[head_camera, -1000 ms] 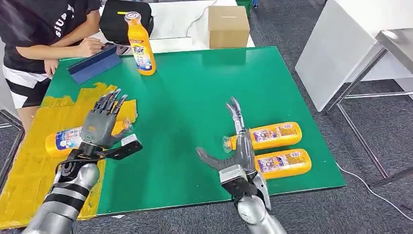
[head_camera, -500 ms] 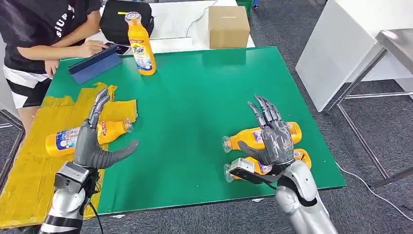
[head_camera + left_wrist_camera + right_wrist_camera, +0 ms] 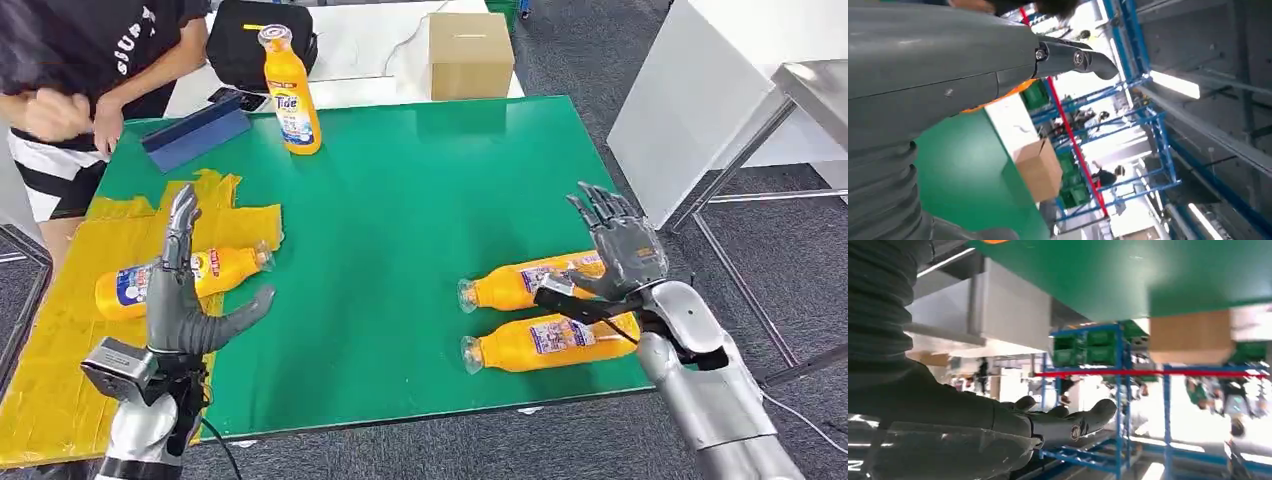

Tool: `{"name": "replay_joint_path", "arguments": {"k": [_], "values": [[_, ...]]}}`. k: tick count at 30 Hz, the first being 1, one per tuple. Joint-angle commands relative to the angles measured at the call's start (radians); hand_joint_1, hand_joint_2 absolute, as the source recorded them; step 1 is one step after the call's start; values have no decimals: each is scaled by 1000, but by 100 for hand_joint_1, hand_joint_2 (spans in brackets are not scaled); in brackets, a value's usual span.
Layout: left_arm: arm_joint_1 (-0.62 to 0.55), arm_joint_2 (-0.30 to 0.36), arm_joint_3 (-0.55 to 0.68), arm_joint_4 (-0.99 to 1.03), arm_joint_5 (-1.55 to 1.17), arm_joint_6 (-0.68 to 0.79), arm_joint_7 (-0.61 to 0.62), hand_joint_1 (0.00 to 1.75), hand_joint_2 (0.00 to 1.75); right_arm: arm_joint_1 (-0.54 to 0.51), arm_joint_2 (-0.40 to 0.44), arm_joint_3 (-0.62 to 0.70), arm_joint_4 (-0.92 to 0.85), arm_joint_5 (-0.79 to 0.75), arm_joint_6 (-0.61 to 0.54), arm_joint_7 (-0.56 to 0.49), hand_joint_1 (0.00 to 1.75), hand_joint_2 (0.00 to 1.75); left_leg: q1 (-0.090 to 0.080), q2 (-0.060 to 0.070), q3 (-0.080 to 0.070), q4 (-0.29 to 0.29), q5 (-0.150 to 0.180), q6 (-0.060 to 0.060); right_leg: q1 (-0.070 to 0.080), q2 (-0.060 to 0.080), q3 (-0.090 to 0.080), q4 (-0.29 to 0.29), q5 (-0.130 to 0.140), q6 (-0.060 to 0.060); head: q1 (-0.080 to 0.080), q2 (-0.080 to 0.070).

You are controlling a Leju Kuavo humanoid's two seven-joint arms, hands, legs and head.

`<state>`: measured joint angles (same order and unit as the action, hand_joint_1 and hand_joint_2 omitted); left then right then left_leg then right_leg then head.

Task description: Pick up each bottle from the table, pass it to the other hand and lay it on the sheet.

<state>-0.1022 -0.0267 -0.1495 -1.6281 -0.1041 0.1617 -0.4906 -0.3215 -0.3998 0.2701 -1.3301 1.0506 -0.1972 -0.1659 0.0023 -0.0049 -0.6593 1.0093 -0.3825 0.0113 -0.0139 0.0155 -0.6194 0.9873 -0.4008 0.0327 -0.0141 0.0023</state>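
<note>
Orange plastic is what these bottles are made of. It looks smooth and a bit slippery, and each one is round, so it could roll. They are probably not heavy and will not break easily. The best place to hold one is around the middle, over the label.

Nearest on the green counter [image 3: 400,220] lies the front bottle [image 3: 545,342], flat on its side. Just behind it lies the second bottle [image 3: 525,282], also on its side. The right hand [image 3: 618,250] hangs above that bottle's far end with its fingers [image 3: 597,203] spread apart, holding nothing. It hides part of that bottle.

The left hand [image 3: 180,300] is up over the near left of the counter, fingers apart and empty. Behind it one bottle [image 3: 180,278] already lies on the yellow sheet [image 3: 60,360], and the hand covers its middle.

Far back stands an upright bottle [image 3: 288,92]. A person [image 3: 90,60] stands at the far corner, partly cut off and blurry.
</note>
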Motion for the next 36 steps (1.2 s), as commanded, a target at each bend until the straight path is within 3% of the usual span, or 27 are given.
{"name": "replay_joint_path", "arguments": {"k": [1,13,36], "values": [[-43,-20,-5,130,18,-18,21,0,175,-164,-3,95,308,22,29,21,0,175,0,1,3,-1,-1,-1,0,0,3,-1,0,-1,0,0],[-69,-29,-19,189,47,-31,33,0,175,-249,62,169,504,31,21,18,0,175,1,2,5,-1,-1,-1,1,0,4,-1,0,-1,0,0],[-74,-38,-20,220,86,-40,39,0,175,-274,106,177,635,-4,20,-3,0,175,1,1,8,-1,0,-1,1,-1,7,-1,0,-1,0,0]]}}
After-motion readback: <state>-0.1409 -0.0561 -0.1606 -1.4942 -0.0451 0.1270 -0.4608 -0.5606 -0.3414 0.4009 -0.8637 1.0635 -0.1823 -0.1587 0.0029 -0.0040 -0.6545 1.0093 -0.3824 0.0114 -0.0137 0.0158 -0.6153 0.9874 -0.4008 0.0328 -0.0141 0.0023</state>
